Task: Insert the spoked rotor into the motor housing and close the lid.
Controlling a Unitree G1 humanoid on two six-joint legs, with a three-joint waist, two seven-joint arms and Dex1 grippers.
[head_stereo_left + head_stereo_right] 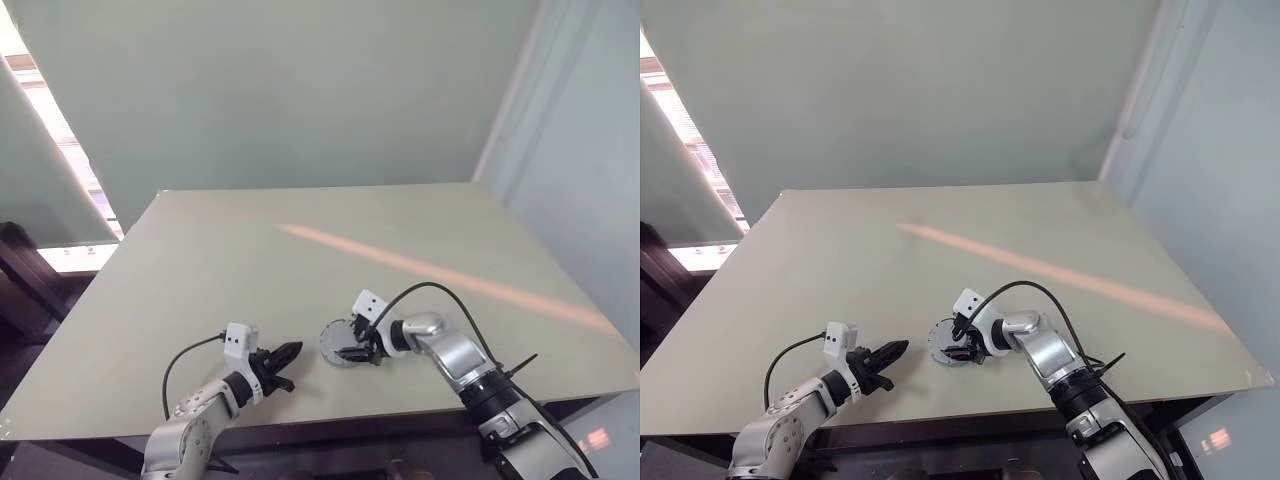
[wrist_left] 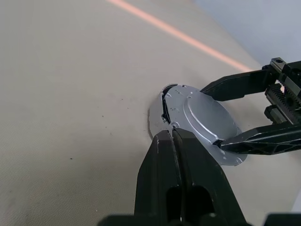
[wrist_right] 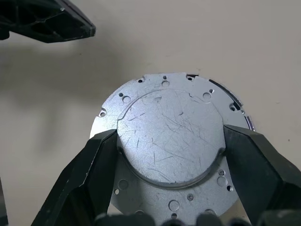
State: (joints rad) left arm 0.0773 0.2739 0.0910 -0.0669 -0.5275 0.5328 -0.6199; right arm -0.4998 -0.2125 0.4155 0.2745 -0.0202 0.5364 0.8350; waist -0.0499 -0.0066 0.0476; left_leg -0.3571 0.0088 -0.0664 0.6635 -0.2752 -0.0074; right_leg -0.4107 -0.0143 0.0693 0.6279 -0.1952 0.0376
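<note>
Right gripper (image 3: 169,141) clamped on lid (image 3: 171,136) | left gripper (image 1: 283,365) closed, near | table (image 1: 200,270) around.

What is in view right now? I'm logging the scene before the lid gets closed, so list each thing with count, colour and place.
lid: one, scratched silver disc with small holes, tilted over the housing, between the right gripper's fingers.
housing: one, silvery-grey, on the table near the front edge under the lid; its inside is hidden.
table: one, pale green-grey, with an orange stripe of light across it.
wall: pale green, behind the table.
left gripper: one, black fingers shut, holding nothing, just left of the housing.
right gripper: one, black fingers spread wide, one on each side of the lid's raised centre.
</note>
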